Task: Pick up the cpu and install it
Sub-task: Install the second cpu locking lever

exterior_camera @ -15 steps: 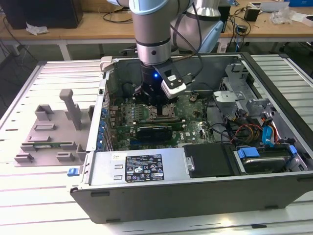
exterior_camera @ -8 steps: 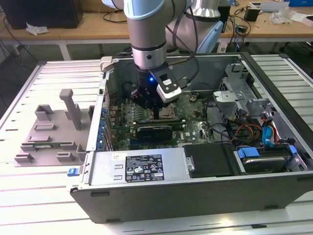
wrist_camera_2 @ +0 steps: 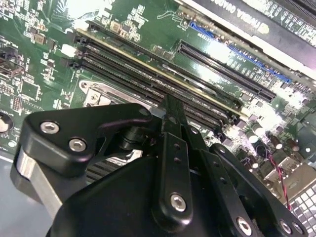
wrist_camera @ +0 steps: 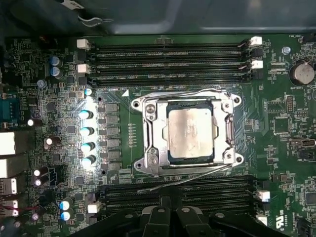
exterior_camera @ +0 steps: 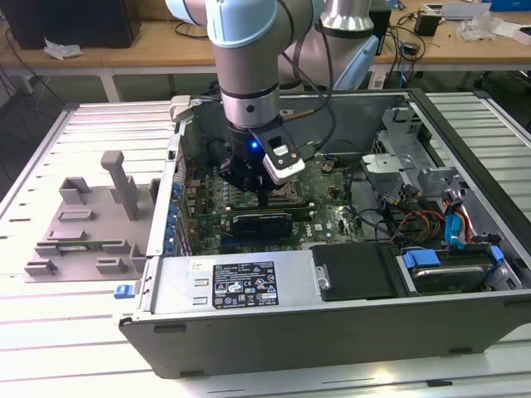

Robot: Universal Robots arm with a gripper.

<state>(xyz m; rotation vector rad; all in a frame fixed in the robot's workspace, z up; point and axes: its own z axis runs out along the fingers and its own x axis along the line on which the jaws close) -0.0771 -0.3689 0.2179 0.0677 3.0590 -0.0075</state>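
The cpu [wrist_camera: 190, 132], a flat square chip with a silver-grey top, lies inside the metal socket frame [wrist_camera: 148, 133] on the green motherboard in the first wrist view. A thin wire lever [wrist_camera: 182, 180] lies slanted along one side of the frame. My gripper [wrist_camera: 170, 201] hangs above the board beside the socket, off the cpu, with its black fingers together and nothing between them. In the second wrist view the gripper [wrist_camera_2: 170, 101] points at the long memory slots [wrist_camera_2: 163, 81]. The exterior view has the gripper [exterior_camera: 249, 186] lowered into the open computer case [exterior_camera: 332, 323].
Memory slots [wrist_camera: 168, 61] run on both sides of the socket. A row of capacitors [wrist_camera: 86, 131] stands beside it. A long black expansion card [exterior_camera: 261, 222], a power supply [exterior_camera: 241, 282] and drive cables [exterior_camera: 415, 224] crowd the case. A grey fixture [exterior_camera: 83, 224] lies on the exterior view's left.
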